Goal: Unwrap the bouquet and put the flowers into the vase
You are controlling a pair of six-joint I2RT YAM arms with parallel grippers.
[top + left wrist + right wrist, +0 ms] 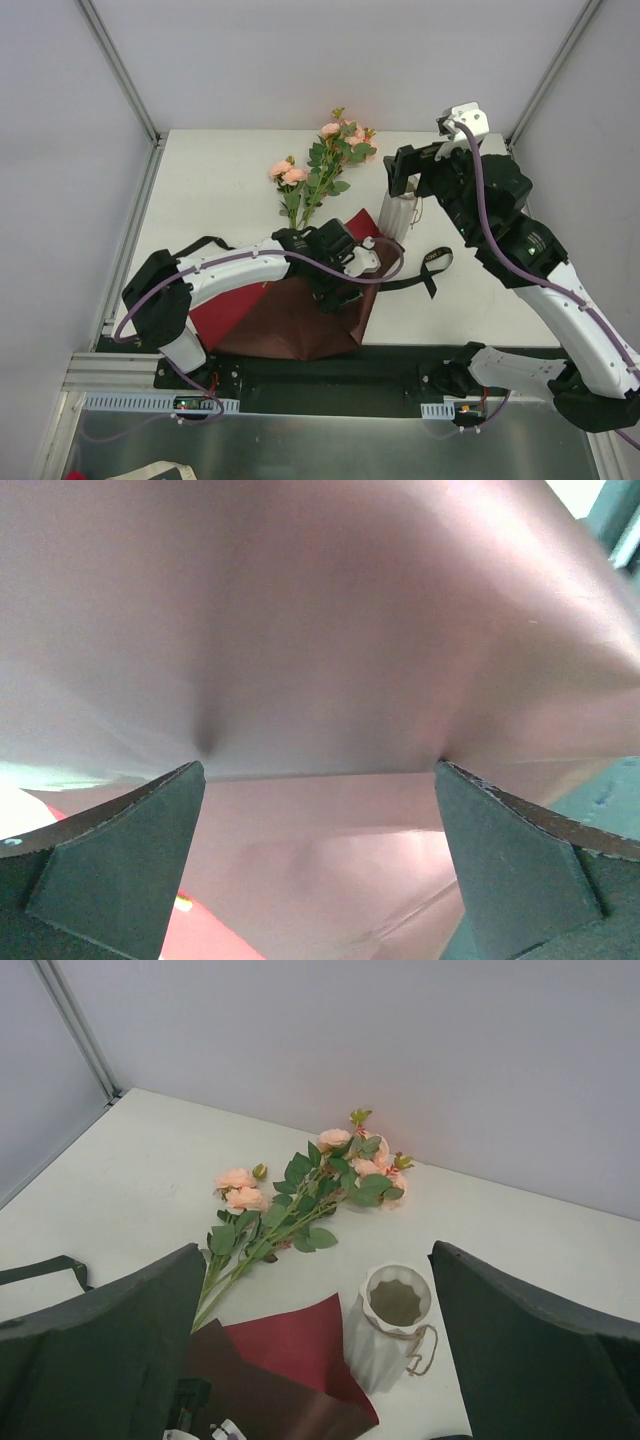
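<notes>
Against the paper (320,630), left jaws wide

No legible text, label, brand or number anywhere

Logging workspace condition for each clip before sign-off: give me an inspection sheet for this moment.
surface: white table, no stains seen.
job's things: flowers lie unwrapped on the table; dark red-brown paper spread out under the left arm; vase upright, empty; black ribbon loose near the vase.
clutter: nothing seen.
grippers: left gripper open, tips at the paper; right gripper open, above the vase.
cables: purple cables run along both arms.
surroundings: pale walls, metal frame posts.
</notes>
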